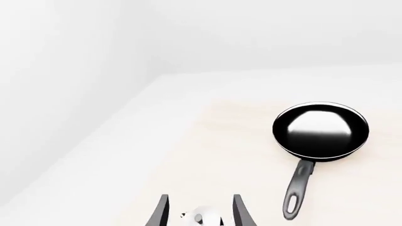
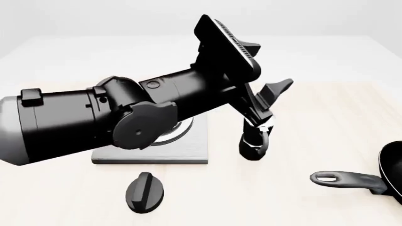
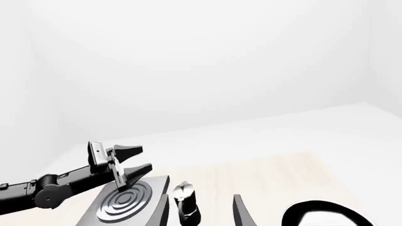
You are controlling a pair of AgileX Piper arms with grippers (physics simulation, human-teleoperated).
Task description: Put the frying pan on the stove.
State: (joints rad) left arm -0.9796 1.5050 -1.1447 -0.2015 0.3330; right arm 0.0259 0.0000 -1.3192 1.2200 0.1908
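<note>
The frying pan (image 1: 320,129) is round and black with a glossy inside and lies on the light wooden table, its long handle (image 1: 298,188) ending in a loop. In the front view only its rim (image 2: 394,172) and handle (image 2: 345,180) show at the right edge. The grey stove (image 2: 188,151) with concentric rings lies at centre left, mostly hidden under my left arm; it also shows in the right wrist view (image 3: 125,201). My left gripper (image 2: 270,100) is open and empty, above the moka pot and well left of the pan. My right gripper (image 3: 201,214) is open and empty.
A black-and-silver moka pot (image 2: 254,141) stands just right of the stove, under the left gripper. A small black oval knob (image 2: 144,190) lies in front of the stove. The right arm does not show in the front view.
</note>
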